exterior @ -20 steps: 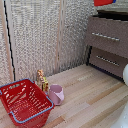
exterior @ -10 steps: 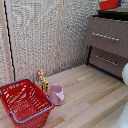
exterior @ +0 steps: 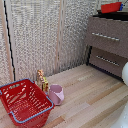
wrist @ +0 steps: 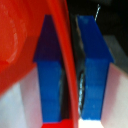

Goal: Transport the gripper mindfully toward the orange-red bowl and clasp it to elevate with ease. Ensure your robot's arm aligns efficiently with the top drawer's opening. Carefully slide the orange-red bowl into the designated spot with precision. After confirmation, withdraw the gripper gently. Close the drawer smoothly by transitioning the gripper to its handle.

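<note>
wrist view: claw (wrist: 70, 75) on orange-red bowl (wrist: 25, 45)

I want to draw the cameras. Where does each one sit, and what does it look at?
Exterior view: off the arm, looking down at the red basket, pink mug and top drawer; a white bit of the robot's arm shows, at the exterior view's right edge, and the blue fingers at its top right.
Wrist view: on the wrist, looking along the gripper, blue fingers pinching the rim of the orange-red bowl.
Shared: both show the orange-red bowl.
</note>
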